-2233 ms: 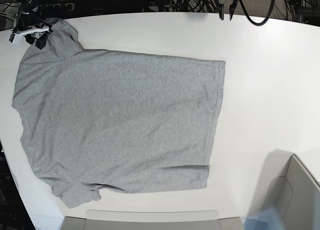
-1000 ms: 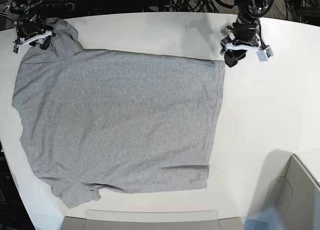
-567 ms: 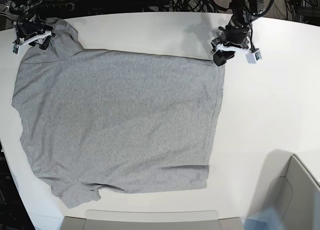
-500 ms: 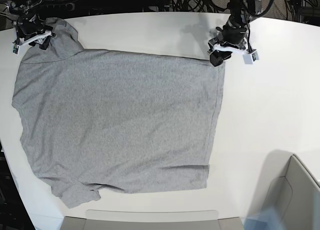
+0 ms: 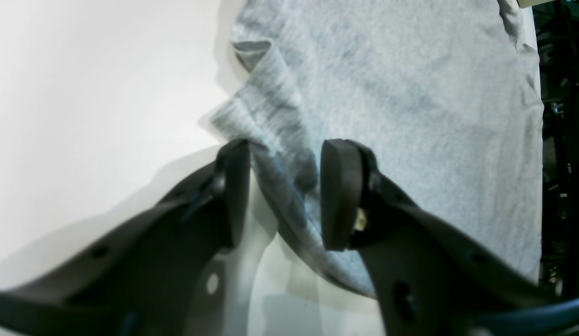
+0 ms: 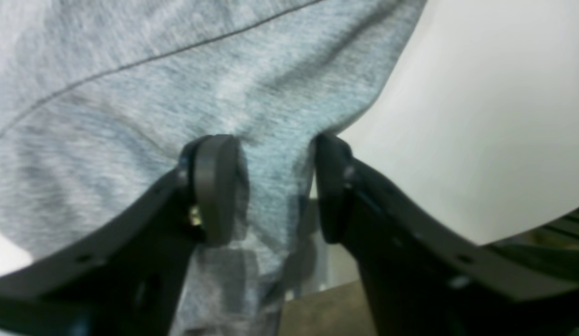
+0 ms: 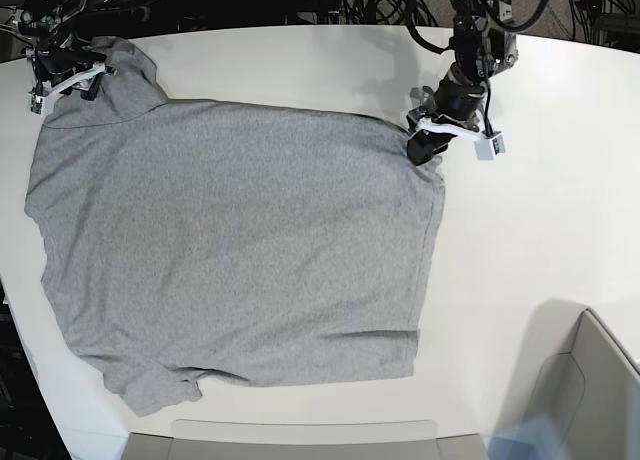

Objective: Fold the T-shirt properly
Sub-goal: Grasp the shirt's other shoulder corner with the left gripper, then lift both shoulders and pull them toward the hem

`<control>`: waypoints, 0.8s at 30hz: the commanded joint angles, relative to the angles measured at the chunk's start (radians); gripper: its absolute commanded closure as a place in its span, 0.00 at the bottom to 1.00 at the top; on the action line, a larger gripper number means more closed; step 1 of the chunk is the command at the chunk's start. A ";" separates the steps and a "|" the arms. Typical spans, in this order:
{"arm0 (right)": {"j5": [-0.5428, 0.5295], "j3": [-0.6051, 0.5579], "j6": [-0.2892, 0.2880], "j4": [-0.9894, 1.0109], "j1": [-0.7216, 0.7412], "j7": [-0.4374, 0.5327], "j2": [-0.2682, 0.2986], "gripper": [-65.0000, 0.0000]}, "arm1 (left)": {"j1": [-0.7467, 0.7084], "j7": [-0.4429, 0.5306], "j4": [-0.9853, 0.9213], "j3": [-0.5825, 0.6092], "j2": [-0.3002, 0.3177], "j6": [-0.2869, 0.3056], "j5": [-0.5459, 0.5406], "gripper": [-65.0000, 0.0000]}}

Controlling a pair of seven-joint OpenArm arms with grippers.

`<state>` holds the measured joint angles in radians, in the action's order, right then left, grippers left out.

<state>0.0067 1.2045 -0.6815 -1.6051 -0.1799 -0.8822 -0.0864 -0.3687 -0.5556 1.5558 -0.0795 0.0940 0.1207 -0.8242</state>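
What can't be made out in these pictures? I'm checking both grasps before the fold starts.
- Left wrist view: motion blur smears the T-shirt hem between the left gripper fingers, so contact is unclear.
- Right wrist view: the right gripper straddles blurred cloth; whether it pinches cannot be told.
- Base view: both grippers are too small to read their jaws.
- Any view: the shirt's underside is hidden against the table.

In the left wrist view, the T-shirt (image 5: 411,93) is running off the top edge, and motion blur is smearing its hem corner between the left hand (image 5: 285,191) fingers, so contact is perhaps not settled. The right hand (image 6: 275,186) is blocking the cloth fold behind its pads (image 6: 217,186), and the picture is soft throughout. In the base view, a grey box (image 7: 590,390) is being cropped at the lower right corner.
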 commanded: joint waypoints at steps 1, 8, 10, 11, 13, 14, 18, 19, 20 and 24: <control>0.141 -0.012 -0.017 0.041 -0.013 -0.188 -0.033 0.70 | -0.016 -0.057 -0.007 -0.001 0.002 -0.031 0.022 0.76; 0.217 -0.031 -0.017 -0.007 0.009 -0.188 -0.033 1.00 | -0.019 -0.057 0.008 -0.006 0.005 -0.033 0.022 1.00; 0.226 -0.048 -0.017 -0.050 0.006 -0.188 -0.036 1.00 | -0.025 -0.057 0.030 -0.039 0.013 -0.031 0.021 1.00; 0.224 -0.047 -0.017 -0.074 0.006 -0.188 -0.040 1.00 | -0.036 -0.057 0.042 -0.058 0.014 -0.029 0.021 1.00; 0.226 -0.047 -0.017 -0.128 0.001 -0.187 -0.054 1.00 | -0.075 -0.048 0.061 -0.088 0.016 -0.029 0.021 1.00; 0.227 -0.047 -0.017 -0.156 0.001 -0.187 -0.056 1.00 | -0.091 -0.045 0.076 -0.107 0.017 -0.029 0.021 1.00; 0.227 -0.053 -0.017 -0.234 -0.013 -0.187 -0.066 1.00 | -0.140 -0.050 0.136 -0.187 0.017 -0.009 0.021 1.00; 0.227 -0.055 -0.017 -0.246 -0.014 -0.187 -0.066 1.00 | -0.151 -0.054 0.150 -0.202 0.017 0.014 0.021 1.00; 0.227 -0.055 -0.017 -0.258 -0.016 -0.187 -0.066 1.00 | -0.160 -0.057 0.162 -0.216 0.017 0.037 0.021 1.00; 0.226 -0.087 -0.017 -0.300 -0.045 -0.187 -0.068 1.00 | -0.203 -0.057 0.194 -0.262 0.017 0.079 0.021 1.00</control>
<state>0.2230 1.1110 -0.6823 -1.8870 -0.2218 -1.0714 -0.1619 -0.5674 -0.6323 1.7306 -0.3313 0.1024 0.1997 -0.8047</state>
